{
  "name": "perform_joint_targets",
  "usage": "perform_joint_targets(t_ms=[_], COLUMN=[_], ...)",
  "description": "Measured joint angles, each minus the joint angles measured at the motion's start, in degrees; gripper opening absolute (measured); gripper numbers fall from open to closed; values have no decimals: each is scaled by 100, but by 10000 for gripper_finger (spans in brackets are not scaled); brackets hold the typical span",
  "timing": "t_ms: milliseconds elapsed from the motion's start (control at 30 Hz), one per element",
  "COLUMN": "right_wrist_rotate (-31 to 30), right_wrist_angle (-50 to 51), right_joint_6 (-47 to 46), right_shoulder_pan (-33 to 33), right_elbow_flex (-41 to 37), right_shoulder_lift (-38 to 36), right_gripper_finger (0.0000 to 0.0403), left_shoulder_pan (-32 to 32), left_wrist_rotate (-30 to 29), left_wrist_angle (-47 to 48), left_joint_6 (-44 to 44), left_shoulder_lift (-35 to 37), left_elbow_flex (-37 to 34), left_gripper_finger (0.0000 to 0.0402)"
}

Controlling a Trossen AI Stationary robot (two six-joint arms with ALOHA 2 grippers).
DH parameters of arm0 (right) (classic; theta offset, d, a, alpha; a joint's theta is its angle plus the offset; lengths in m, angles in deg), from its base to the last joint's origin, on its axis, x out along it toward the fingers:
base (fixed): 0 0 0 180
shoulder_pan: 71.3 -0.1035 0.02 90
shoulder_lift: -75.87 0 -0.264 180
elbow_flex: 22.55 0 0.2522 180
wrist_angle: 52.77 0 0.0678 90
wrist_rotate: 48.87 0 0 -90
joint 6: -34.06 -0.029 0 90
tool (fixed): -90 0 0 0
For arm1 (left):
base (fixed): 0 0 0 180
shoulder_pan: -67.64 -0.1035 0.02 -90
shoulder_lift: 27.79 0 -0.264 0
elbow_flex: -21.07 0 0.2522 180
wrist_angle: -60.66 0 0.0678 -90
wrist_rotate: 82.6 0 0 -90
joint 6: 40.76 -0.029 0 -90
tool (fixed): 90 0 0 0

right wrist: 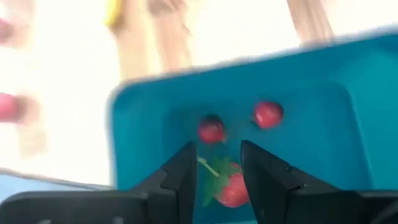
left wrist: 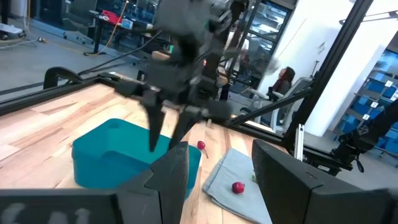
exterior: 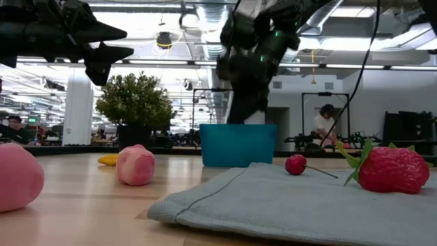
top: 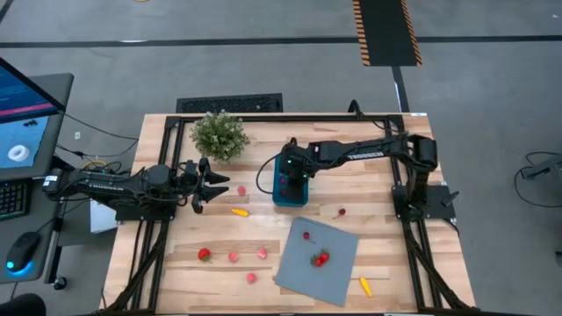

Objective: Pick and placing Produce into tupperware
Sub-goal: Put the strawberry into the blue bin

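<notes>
Tupperware (top: 290,195), a small teal tub, sat near the middle of the wooden table (top: 176,263), just beyond the far corner of the grey-blue cloth (top: 329,272); a potted plant (top: 219,135) stood well apart toward the far left. The right gripper (right wrist: 216,171) hung directly over the tub, fingers pointing down into it with a clear gap between them; its own wrist view showed a strawberry with green leaves (right wrist: 233,186) lying in the tub right below that gap, gripped by neither finger, and two small red cherries (right wrist: 268,114) on the tub floor beyond it. The left gripper (top: 211,183) waited raised at the left side, jaws parted and holding nothing.

Produce outside the tub lay scattered; two more strawberries and a cherry (top: 306,235) rested on the cloth, a yellow piece (top: 364,285) just off its near corner, a second yellow piece (top: 239,211) left of the tub, and pink (top: 234,256) and red (top: 204,254) pieces near the front left.

The step in hand looked like a release into the tub; doing it well would mean spreading the fingers fully, then rising straight up so neither finger clips the rim or drags the strawberry out; only then swinging toward the pieces on the cloth.
</notes>
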Motion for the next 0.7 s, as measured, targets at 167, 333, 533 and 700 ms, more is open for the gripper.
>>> perform_joint_targets(t_ms=[167,333,533,700], right_wrist_rotate=[-327,-606,-1163,-1767], right_wrist_angle=[-19,-20,89,6], right_joint_6=[23,65,65,-401], right_shoulder_pan=[-214,-434,-820,-1252], right_elbow_flex=[0,0,-18,-483], right_shoulder_lift=[-680,-1553,-2613,-3486], right_gripper_finger=[132,122,123,123], left_shoulder_pan=[1,-1,-1,-3], left_wrist_rotate=[-6,-52,-52,-23], left_wrist_angle=[-4,-7,-155,-146], left_joint_6=[4,48,345,372], left_shoulder_lift=[0,0,2,2], left_elbow_flex=[0,0,2,2], left_gripper_finger=[167,167,167,167])
